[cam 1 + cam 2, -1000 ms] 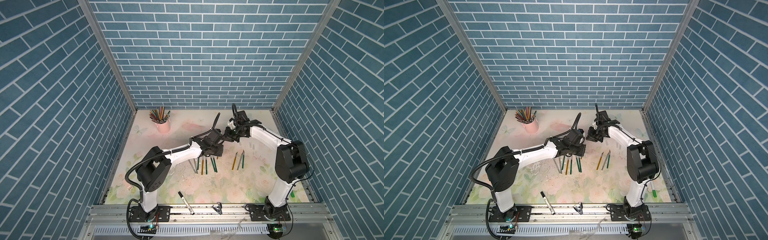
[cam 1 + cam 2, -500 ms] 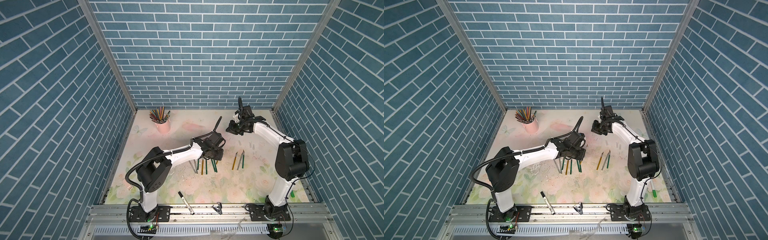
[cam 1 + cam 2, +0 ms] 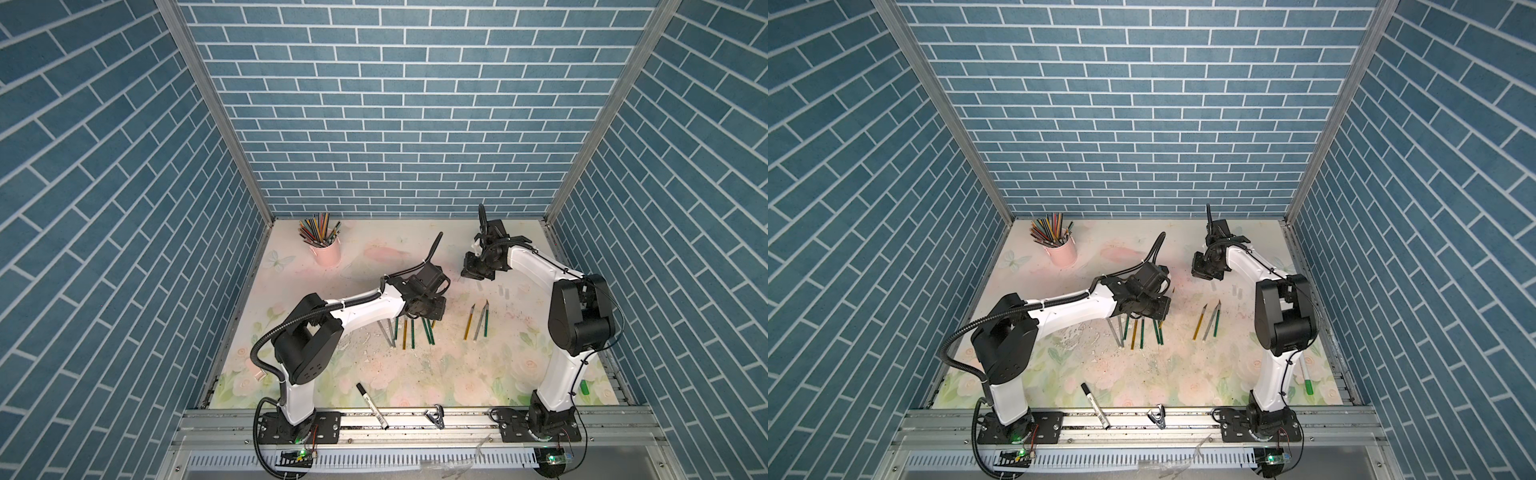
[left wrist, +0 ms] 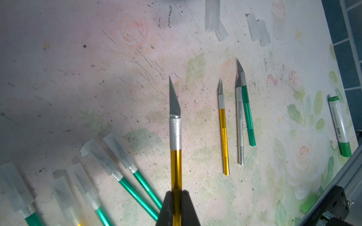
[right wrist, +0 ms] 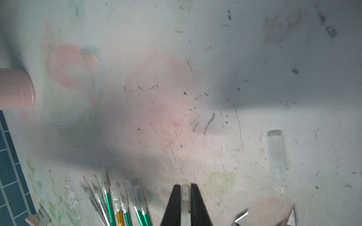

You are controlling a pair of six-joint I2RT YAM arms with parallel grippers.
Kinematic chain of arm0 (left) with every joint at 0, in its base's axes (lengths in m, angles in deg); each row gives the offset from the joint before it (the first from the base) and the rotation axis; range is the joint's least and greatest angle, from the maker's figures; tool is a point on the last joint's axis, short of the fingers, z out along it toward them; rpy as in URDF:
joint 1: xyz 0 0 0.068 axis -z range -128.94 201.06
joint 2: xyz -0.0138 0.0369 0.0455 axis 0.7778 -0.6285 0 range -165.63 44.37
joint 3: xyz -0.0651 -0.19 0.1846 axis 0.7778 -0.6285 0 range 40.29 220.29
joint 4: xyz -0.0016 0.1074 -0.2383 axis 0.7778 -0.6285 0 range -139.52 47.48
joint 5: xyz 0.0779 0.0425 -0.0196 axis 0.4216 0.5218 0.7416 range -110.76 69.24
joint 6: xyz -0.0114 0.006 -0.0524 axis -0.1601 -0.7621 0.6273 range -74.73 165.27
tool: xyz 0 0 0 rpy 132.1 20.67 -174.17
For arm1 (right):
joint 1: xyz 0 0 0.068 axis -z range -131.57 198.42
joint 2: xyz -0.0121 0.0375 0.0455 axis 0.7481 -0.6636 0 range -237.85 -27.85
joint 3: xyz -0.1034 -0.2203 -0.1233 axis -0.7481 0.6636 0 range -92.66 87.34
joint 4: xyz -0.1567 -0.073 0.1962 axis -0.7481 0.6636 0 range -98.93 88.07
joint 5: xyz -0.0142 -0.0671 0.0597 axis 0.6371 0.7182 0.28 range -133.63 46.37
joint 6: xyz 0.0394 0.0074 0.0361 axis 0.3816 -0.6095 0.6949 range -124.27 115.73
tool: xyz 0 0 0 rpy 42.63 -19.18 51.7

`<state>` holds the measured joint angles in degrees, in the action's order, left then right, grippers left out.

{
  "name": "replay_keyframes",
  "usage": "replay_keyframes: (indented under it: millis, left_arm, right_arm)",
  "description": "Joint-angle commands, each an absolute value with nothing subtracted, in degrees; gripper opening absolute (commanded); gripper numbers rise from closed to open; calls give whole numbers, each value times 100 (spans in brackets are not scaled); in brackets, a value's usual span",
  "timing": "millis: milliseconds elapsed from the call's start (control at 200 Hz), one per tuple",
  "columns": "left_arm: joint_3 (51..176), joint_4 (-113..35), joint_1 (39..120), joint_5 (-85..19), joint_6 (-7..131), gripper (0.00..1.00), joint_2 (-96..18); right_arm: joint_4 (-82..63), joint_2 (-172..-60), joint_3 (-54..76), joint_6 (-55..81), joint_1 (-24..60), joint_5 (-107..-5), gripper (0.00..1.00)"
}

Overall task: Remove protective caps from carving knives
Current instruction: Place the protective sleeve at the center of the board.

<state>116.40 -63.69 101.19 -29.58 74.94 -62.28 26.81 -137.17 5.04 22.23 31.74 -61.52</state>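
Gripping a gold-handled carving knife (image 4: 175, 162) by its handle in the left claw (image 4: 176, 192), fingers squeezed fully together on it, grey blade bare, whole knife raised off the tabletop (image 4: 88, 78). In both top views, hovering with that claw over the far ends of a fan of knives (image 3: 411, 334) around the middle of the tabletop: green, gold and silver handles, tips pointing far. Whitish caps (image 4: 119, 150) on the blades of the ones visible in the left wrist view. Near the fan, to its right, lying side by side with blades uncovered: a gold knife (image 4: 223, 137), a silver knife (image 4: 240, 133) and a green knife (image 4: 248, 117), the last two touching. Beyond those three, toward the far right, loose caps (image 4: 258, 29) lying in two small clusters. Pinching one more cap (image 5: 185, 195) in the right claw (image 5: 185, 187), squeezed tight on it, held above the tabletop far and right of the left claw, the two claws apart. In the far left corner, a pink cup (image 3: 328, 255) of coloured pencils (image 3: 318, 226). By the near edge, a black-capped marker (image 3: 372, 399) and a metal clip (image 3: 434, 417); at the near right, a green-capped marker (image 3: 1307, 376).
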Motion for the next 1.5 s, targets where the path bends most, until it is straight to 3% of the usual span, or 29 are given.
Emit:
replay_keyframes:
  millis: [0,275,465,635,1105,1330,1445,1495]
  left_arm:
    - [11526,-6424,10072,-2861,7427,2,-6031]
    - [11453,-6379,10046,-2875,7450,2,-6022]
    - [11438,-6355,10037,-2885,7468,2,-6035]
    - [11424,-6344,10019,-2875,7462,2,-6030]
    - [11490,-6346,10010,-2906,7471,2,-6074]
    - [11524,-6335,10010,-2939,7516,2,-6109]
    - [11524,-6294,10010,-2978,7603,2,-6125]
    - [11540,-6286,10013,-2983,7674,2,-6139]
  right_arm:
    - [2908,-13917,507,1998,3199,-5989,4]
    - [3026,-14262,306,1913,3225,-5903,15]
    - [3097,-14269,269,1884,3234,-5844,45]
    - [3149,-14096,281,1924,3231,-5804,57]
    - [2877,-13062,766,2097,3230,-5786,59]
    - [2946,-12837,967,2086,3238,-5815,64]
    - [2965,-12714,1084,2086,3251,-5762,97]
    - [2962,-12638,1134,2094,3259,-5743,98]
